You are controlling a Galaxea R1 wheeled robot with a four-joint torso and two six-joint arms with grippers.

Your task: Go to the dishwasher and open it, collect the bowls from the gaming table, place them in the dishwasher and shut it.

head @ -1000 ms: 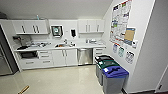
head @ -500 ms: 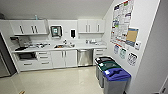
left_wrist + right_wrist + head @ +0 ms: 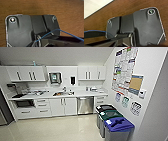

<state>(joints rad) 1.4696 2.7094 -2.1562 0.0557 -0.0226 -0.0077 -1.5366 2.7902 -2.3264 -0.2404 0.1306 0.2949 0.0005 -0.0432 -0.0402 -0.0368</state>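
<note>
The brushed-steel built-in dishwasher (image 3: 85, 105) stands shut under the white counter (image 3: 75, 94), ahead and slightly right of centre, across open pale floor (image 3: 57, 128); neither arm looks nearer; whether either gripper is open, I cannot tell.

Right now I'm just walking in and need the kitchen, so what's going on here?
Nothing is being handled. The head view looks into a kitchenette from a way back. The steel dishwasher sits shut under the counter, right of the sink and white cabinets. Three bins stand along the right wall under posters. No bowls can be made out. Both wrist views look onto a brown surface.
</note>
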